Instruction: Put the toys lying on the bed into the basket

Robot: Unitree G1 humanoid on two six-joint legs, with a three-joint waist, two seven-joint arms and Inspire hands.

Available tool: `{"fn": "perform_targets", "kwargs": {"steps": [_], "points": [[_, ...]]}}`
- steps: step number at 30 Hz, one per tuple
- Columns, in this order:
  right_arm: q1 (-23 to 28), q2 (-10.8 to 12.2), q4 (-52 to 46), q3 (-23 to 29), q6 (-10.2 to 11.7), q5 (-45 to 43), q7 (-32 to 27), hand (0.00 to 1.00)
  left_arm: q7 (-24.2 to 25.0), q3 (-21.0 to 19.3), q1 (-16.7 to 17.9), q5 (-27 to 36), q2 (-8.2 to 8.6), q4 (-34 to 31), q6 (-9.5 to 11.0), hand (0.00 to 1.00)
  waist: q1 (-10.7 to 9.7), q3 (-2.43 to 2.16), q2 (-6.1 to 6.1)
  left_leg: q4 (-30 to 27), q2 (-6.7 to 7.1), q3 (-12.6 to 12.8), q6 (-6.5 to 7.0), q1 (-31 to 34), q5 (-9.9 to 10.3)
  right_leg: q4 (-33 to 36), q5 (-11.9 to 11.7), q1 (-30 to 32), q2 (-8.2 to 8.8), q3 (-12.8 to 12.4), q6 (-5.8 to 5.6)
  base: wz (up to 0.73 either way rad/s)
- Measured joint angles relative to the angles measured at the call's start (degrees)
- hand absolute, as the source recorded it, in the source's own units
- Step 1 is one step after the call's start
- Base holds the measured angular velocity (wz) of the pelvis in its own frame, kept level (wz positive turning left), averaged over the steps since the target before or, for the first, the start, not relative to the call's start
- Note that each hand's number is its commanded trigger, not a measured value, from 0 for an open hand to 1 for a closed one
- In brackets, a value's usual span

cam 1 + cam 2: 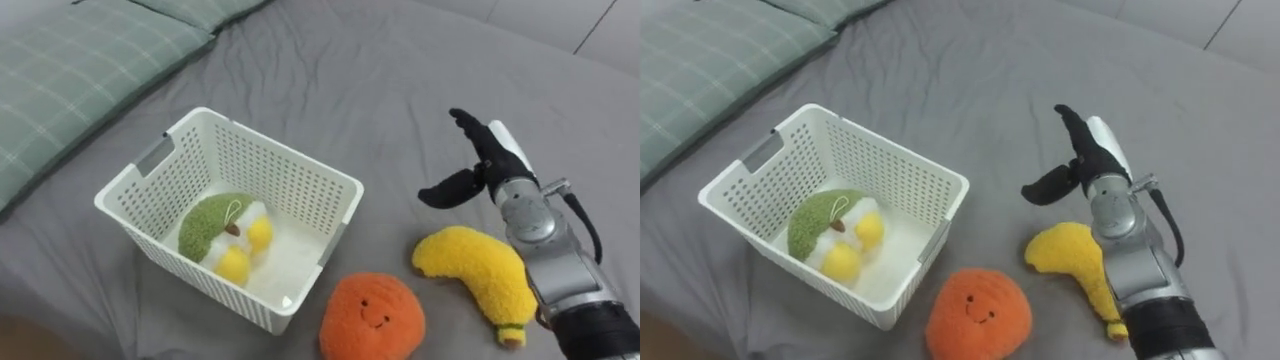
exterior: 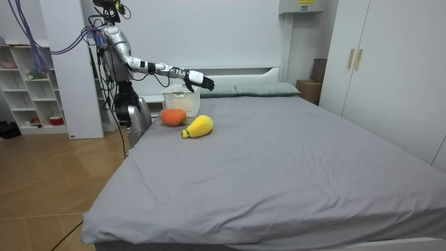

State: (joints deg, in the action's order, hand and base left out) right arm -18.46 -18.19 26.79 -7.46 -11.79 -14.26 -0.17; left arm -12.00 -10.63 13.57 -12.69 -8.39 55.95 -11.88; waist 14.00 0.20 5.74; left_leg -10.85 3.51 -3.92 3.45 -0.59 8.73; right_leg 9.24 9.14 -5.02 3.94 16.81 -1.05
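So the right robot hand (image 1: 497, 160) is out over the grey bed (image 1: 400, 80) with its fingers spread and straight and the thumb sticking out toward the left. It's clear of all the toys, and it hangs just past the far end of the banana toy (image 1: 475, 270). The banana lies flat on the bed with its stem end pointing back toward the robot. The forearm crosses over part of it in the eye views, though I can't tell if it actually touches.

The round orange toy (image 1: 372, 315) with the little smiley face sits on the bed just left of the banana, right beside the near corner of the white basket (image 1: 150, 160). The basket stands upright on the bed to the hand's left. One toy is inside it, a green plush with yellow bits (image 1: 215, 225), leaning against the left wall.

A green checked pillow (image 1: 70, 70) lies at the far left, behind the basket.

In the room view the robot stands at the side of the bed near the headboard end, arm stretched out level over the mattress, with a white shelf unit (image 2: 28, 84) behind it.
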Motion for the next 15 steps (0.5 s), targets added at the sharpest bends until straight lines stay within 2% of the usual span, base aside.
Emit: {"fn": "perform_targets", "kwargs": {"steps": [4,6,8,12,15], "points": [[0.0,0.0,5.9,0.0,-0.1,0.0,-0.6,0.0,0.0,0.7,-0.1,0.1,-0.01,0.0,-0.1,0.0,-1.2,-0.05,-0.07,0.1,-0.04,0.3,0.12,0.0,0.1,0.6,0.0,0.1,-0.03,-1.1,-0.01,-0.09],[0.0,-0.2,8.3,0.0,-0.1,0.5,-0.9,0.0,0.1,0.8,-0.5,0.8,-0.02,-0.4,-0.1,0.0,-1.5,-0.08,-0.01,0.0,-0.03,0.4,0.17,0.1,0.2,0.7,0.0,0.2,-0.02,-1.1,-0.01,-0.04],[0.0,-0.2,9.3,0.0,0.0,1.0,-1.2,0.0,0.1,1.7,-0.3,2.0,-0.06,-0.9,0.2,0.0,-2.8,-0.1,0.06,-0.5,0.05,0.1,0.2,0.6,0.2,0.7,0.0,0.4,0.04,-0.8,-0.01,0.06],[-0.2,-0.4,12.2,0.0,1.2,0.9,-2.3,0.0,0.1,4.2,-0.9,2.2,-0.41,-1.3,0.8,0.0,-2.8,-0.32,0.4,-0.9,-0.1,0.4,0.17,2.0,0.2,1.1,-0.1,2.2,-0.02,-0.9,0.09,-0.02],[-0.7,-0.4,16.3,-0.1,2.1,0.9,-2.4,0.0,0.1,5.6,-1.5,2.5,-0.59,-1.1,1.3,0.0,-2.7,-0.12,0.39,-1.0,-0.11,0.4,0.18,3.3,0.2,1.4,-0.1,3.5,0.01,-0.9,0.13,0.0]]}}
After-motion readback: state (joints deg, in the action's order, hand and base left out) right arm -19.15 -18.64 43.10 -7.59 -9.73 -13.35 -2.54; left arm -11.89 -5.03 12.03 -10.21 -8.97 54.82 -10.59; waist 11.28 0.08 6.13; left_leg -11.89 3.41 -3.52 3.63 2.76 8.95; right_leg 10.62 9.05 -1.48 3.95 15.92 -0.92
